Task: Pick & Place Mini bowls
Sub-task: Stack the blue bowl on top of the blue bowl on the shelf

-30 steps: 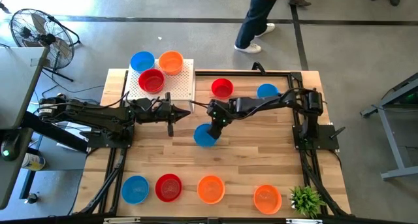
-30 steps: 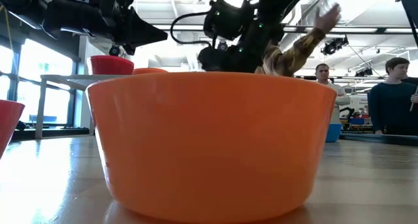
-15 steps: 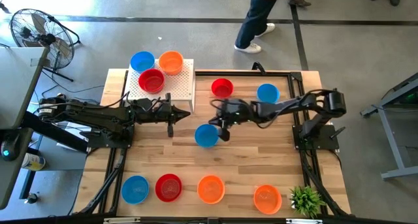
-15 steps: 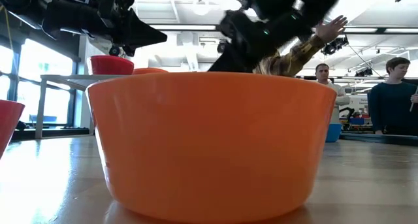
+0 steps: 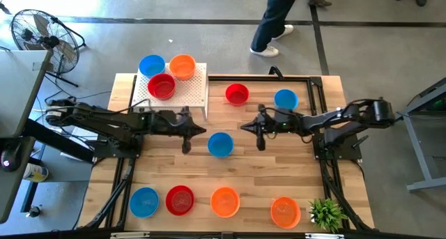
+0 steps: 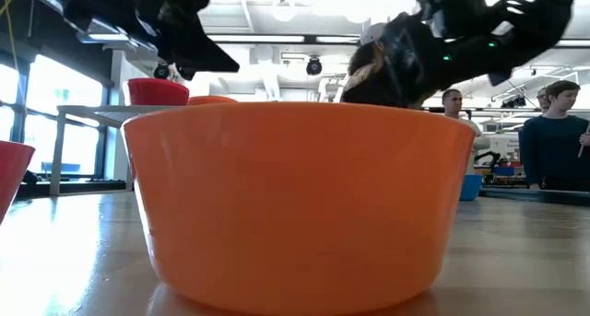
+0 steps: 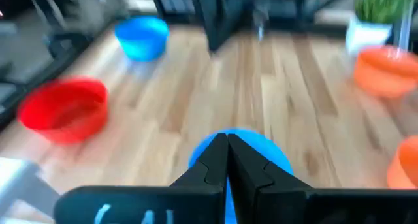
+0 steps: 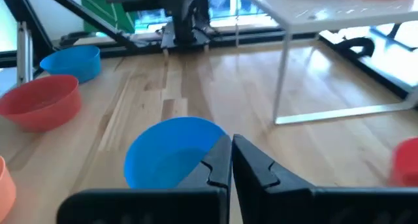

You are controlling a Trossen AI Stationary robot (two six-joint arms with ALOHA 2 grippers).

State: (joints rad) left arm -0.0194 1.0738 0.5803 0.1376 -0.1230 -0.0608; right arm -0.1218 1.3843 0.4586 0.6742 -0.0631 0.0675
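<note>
A blue mini bowl [image 5: 220, 144] stands upright on its base in the middle of the wooden table, touched by neither gripper; it also shows in the left wrist view [image 7: 261, 152] and the right wrist view [image 8: 166, 155]. My left gripper [image 5: 202, 130] is shut and hovers just left of this bowl, its tips [image 7: 227, 152] pointing at it. My right gripper [image 5: 244, 126] is shut too and sits a little to the bowl's right and far side [image 8: 232, 155]. Other mini bowls stand around: a red one [image 5: 237, 94] and a blue one [image 5: 285, 98] near the far side.
A white perforated stand [image 5: 195, 93] at the far left carries a blue [image 5: 151, 65], an orange [image 5: 182, 66] and a red bowl [image 5: 162, 86]. Along the near edge stand blue [image 5: 144, 201], red [image 5: 180, 199] and two orange bowls [image 5: 224, 201], [image 5: 285, 211], beside a green plant [image 5: 326, 213]. People show beyond the table.
My right gripper has let go of the blue bowl, which it held tilted a second ago, and has drawn back toward the table's right edge. The bowl now stands flat in the middle of the table. My left gripper has moved only a little.
</note>
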